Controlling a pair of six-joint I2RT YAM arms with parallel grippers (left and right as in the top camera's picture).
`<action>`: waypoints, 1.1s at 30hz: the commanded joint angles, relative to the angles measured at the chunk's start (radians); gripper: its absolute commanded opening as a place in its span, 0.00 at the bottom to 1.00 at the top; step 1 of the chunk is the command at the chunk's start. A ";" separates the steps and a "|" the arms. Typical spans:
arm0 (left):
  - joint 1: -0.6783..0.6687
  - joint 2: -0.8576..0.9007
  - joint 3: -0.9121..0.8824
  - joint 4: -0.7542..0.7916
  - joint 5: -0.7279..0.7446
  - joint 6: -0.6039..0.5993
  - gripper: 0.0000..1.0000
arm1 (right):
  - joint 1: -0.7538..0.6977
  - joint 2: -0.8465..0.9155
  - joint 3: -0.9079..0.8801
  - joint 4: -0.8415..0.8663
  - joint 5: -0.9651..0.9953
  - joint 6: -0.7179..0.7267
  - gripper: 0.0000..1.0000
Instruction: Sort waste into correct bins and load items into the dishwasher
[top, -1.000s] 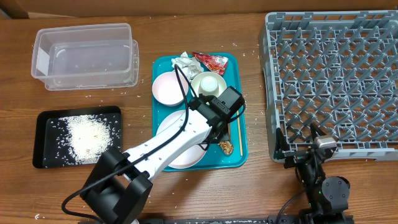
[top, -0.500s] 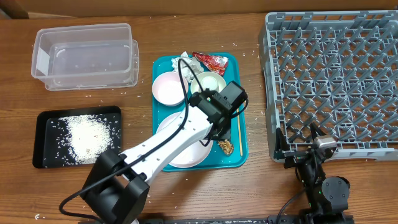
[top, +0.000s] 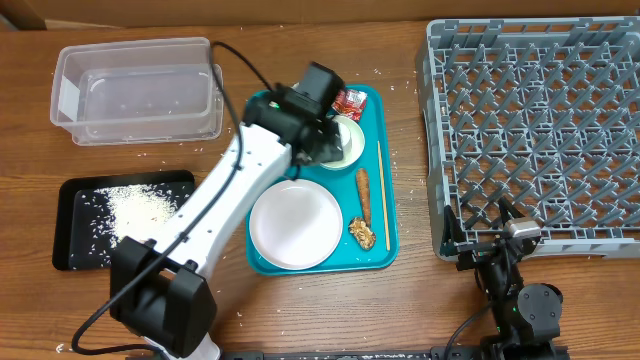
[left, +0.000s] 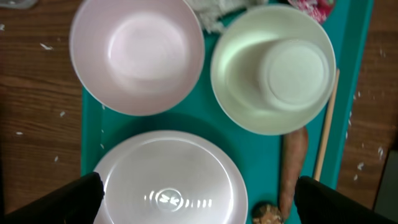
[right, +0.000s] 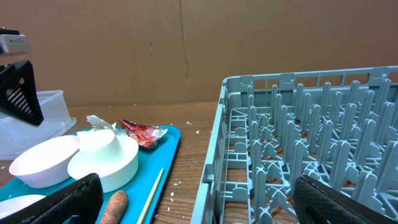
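On the teal tray (top: 385, 255) lie a large white plate (top: 295, 225), a carrot, a crumbly bit (top: 363, 234) and a thin wooden stick (top: 381, 190). At the tray's back, a white cup (left: 293, 68) sits upside down in a bowl (left: 242, 81), beside a second bowl (left: 137, 53), a crumpled napkin (left: 214, 9) and a red wrapper (top: 350, 100). My left gripper (left: 199, 205) hangs open above the plate and bowls, holding nothing. My right gripper (right: 199, 205) stands open at the front left corner of the grey dish rack (top: 540, 130).
A clear plastic tub (top: 140, 90) stands at the back left. In front of it, a black tray (top: 70, 195) holds a heap of rice (top: 140, 215). Rice grains are scattered over the wooden table (top: 400, 300). The left arm (top: 230, 200) crosses the tray's left side.
My left gripper has opened and swung from the tray's right middle back to above the bowls. The carrot, hidden under it before, now shows on the tray. The right arm is still.
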 joint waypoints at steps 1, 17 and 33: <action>0.039 0.008 0.001 0.029 -0.017 0.037 0.98 | -0.003 -0.010 -0.010 0.007 -0.003 -0.004 1.00; 0.057 0.009 -0.196 0.282 -0.011 0.340 0.91 | -0.003 -0.010 -0.010 0.007 -0.003 -0.004 1.00; 0.057 0.009 -0.373 0.584 -0.019 0.312 0.90 | -0.003 -0.010 -0.010 0.007 -0.003 -0.004 1.00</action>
